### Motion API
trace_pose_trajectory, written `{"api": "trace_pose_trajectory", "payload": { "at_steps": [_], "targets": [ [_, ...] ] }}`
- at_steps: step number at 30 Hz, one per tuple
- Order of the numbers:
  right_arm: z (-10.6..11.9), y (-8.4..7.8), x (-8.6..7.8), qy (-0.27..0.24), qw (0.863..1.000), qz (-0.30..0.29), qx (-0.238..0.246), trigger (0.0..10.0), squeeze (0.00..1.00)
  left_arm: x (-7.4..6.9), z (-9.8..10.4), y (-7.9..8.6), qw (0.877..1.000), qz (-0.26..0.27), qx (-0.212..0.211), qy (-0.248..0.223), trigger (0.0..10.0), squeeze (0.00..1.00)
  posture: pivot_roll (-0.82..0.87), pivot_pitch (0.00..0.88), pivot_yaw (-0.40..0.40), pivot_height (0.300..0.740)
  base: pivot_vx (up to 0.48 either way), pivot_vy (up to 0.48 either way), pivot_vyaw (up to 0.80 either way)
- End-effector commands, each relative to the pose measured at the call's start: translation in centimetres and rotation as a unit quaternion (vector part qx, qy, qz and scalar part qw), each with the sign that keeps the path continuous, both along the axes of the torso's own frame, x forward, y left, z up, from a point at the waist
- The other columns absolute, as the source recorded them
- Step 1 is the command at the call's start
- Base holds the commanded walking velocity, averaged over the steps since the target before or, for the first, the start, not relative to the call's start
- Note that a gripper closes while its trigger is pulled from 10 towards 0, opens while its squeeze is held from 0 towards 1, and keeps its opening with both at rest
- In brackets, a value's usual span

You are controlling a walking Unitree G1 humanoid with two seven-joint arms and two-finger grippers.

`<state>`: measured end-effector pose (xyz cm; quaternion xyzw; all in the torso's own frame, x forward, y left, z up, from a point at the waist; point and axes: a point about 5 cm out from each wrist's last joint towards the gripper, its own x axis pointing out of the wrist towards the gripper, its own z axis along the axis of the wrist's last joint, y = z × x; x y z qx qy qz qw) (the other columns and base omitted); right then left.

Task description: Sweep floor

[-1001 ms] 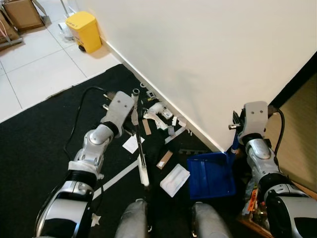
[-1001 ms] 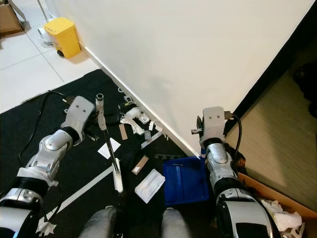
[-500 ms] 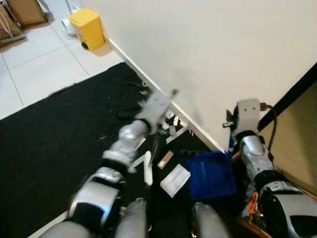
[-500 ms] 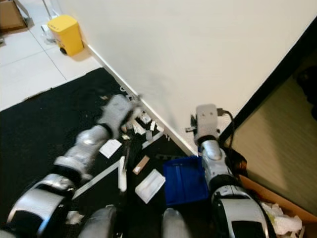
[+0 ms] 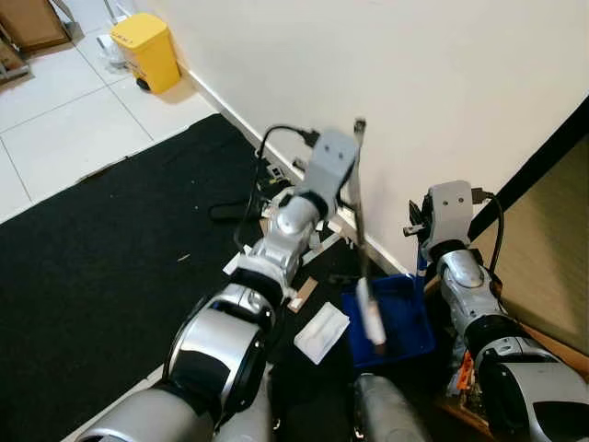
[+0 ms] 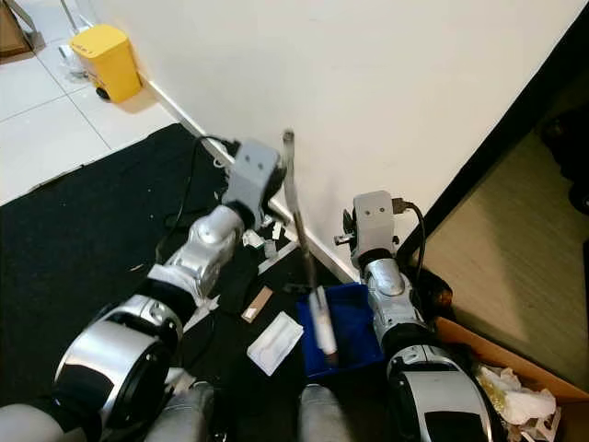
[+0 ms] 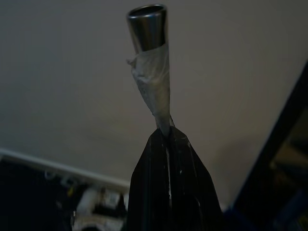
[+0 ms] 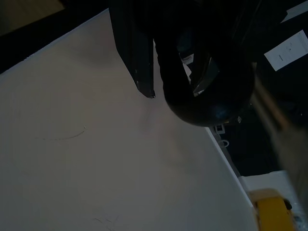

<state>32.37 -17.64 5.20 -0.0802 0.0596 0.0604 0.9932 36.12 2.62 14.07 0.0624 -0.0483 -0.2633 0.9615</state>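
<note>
Broom (image 6: 304, 249) — its taped metal handle clamped between the left gripper (image 7: 168, 144) fingers — slants over the blue dustpan (image 5: 396, 322) by the wall, while the right gripper (image 8: 183, 72) closes on the dustpan's dark handle.

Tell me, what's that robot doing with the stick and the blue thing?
It's sweeping up bits of paper. Its left tool is shut on a broom handle, and the broom's lower end is over the blue dustpan on the black mat. Its right tool grips the dustpan's handle by the white wall. Scraps lie on the mat, like a white packet and a brown strip. A yellow bin stands further along the wall.
</note>
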Motion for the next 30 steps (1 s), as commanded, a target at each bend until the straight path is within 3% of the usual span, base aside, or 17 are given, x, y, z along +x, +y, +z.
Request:
{"api": "trace_pose_trajectory", "payload": {
  "at_steps": [1, 3, 4, 5, 6, 8, 12, 16, 18, 23, 30],
  "targets": [
    [-1.8, 1.2, -1.1, 0.047, 0.998, 0.025, 0.025, 10.0, 0.00, 0.2, 2.2, -1.0, 0.999, -0.016, -0.032, -0.040, 10.0, 0.00, -0.01, 0.091, 0.008, 0.740, 0.000, 0.000, 0.00],
    [-1.6, 0.8, -0.8, 0.046, 0.998, 0.022, 0.025, 10.0, 0.00, 0.9, 3.0, 1.3, 0.997, -0.019, 0.006, -0.068, 10.0, 0.00, 0.00, 0.090, 0.006, 0.740, 0.000, 0.000, 0.00],
    [-1.6, 0.8, -0.8, 0.046, 0.998, 0.022, 0.025, 10.0, 0.00, 0.9, 3.0, 1.3, 0.997, -0.019, 0.006, -0.068, 10.0, 0.00, 0.00, 0.090, 0.006, 0.740, 0.000, 0.000, 0.00],
    [-1.5, 0.5, -0.8, 0.046, 0.998, 0.021, 0.024, 10.0, 0.00, 1.0, 2.7, 3.2, 0.994, -0.038, 0.062, -0.078, 10.0, 0.00, 0.00, 0.088, 0.003, 0.740, 0.000, 0.000, 0.00],
    [-1.5, 0.5, -0.8, 0.046, 0.998, 0.021, 0.024, 10.0, 0.00, 1.0, 2.7, 3.2, 0.994, -0.038, 0.062, -0.078, 10.0, 0.00, 0.00, 0.088, 0.003, 0.740, 0.000, 0.000, 0.00],
    [-1.8, 0.4, -1.0, 0.056, 0.997, 0.027, 0.034, 10.0, 0.00, 0.3, 1.0, 5.7, 0.988, -0.064, 0.123, -0.061, 10.0, 0.00, 0.01, 0.086, -0.003, 0.740, 0.000, 0.000, 0.00],
    [-2.6, 0.8, -1.4, 0.092, 0.991, 0.036, 0.093, 10.0, 0.00, -1.5, -1.1, 8.7, 0.986, -0.096, 0.135, -0.018, 10.0, 0.00, 0.01, 0.082, -0.010, 0.740, 0.000, 0.000, 0.00],
    [-3.1, 1.3, -1.6, 0.123, 0.981, 0.035, 0.147, 10.0, 0.00, -2.5, -1.9, 9.4, 0.984, -0.118, 0.137, -0.004, 10.0, 0.00, 0.02, 0.081, -0.013, 0.740, 0.000, 0.000, 0.00],
    [-3.7, 2.0, -1.8, 0.162, 0.967, 0.046, 0.191, 10.0, 0.00, -3.1, -2.4, 9.9, 0.982, -0.123, 0.141, 0.002, 10.0, 0.00, 0.02, 0.075, -0.011, 0.740, 0.000, 0.000, 0.00],
    [-4.1, 3.1, -2.0, 0.189, 0.953, 0.062, 0.227, 10.0, 0.00, -3.2, -2.4, 10.3, 0.984, -0.112, 0.139, 0.001, 10.0, 0.00, 0.02, 0.072, -0.012, 0.740, 0.000, 0.000, 0.00],
    [-3.9, 4.6, -1.9, 0.205, 0.934, 0.075, 0.282, 10.0, 0.00, -3.9, -2.3, 8.9, 0.987, -0.122, 0.103, 0.007, 10.0, 0.00, 0.01, 0.077, -0.012, 0.740, 0.000, 0.000, 0.00]
  ]
}}
